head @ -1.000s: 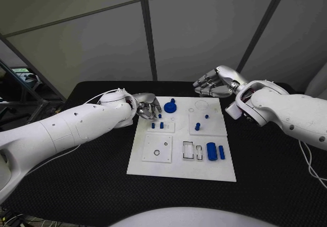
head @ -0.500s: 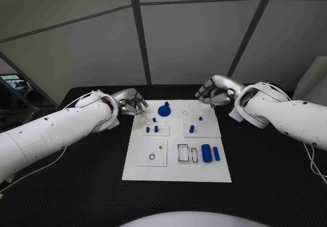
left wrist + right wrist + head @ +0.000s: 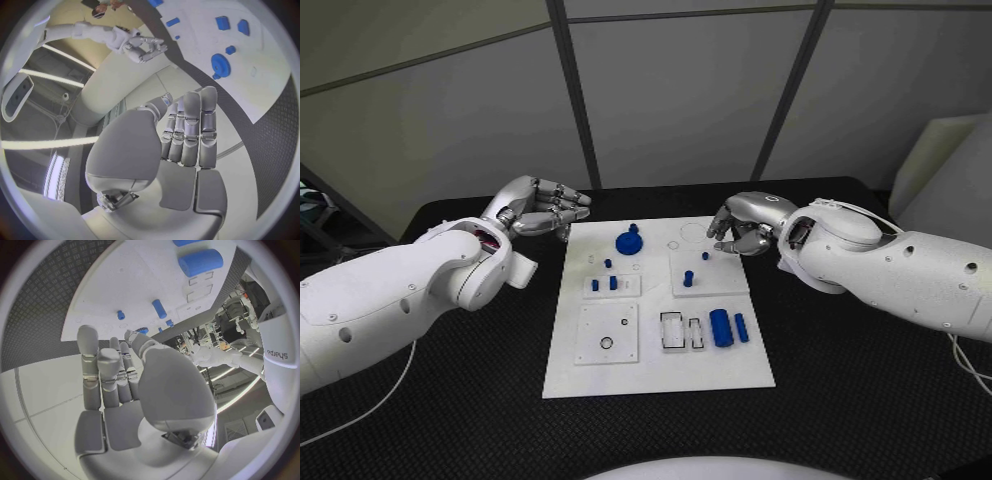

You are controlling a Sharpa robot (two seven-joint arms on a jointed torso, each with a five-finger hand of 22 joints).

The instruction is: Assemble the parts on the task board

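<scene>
Board flat mid-table, white; gear at its far edge, small pegs standing in the left block, two pegs upright in the right block, two cylinders lying beside the slot frames near centre, plate with a ring hole closer to the robot. Left hand raised off the board's far-left corner, fingers curled in side by side, holding nothing. Right hand over the far-right corner, just beside the upright pegs, fingers bent inward and apart from any part — empty too, as far as visible. Step in hand, by judgement: right hand reaching for a first pick, probably a peg or a cylinder. To do well: spread fingers before dropping, come straight down over the part, pinch at mid-height, avoid brushing the neighbouring peg or sliding the board. For the lying cylinders — pinch across the short axis, lift clear before rotating upright. Left hand best kept low near the board edge, ready to steady it. Risk: curled fingers catching the block rim; cylinder rolling off under a glancing touch.
</scene>
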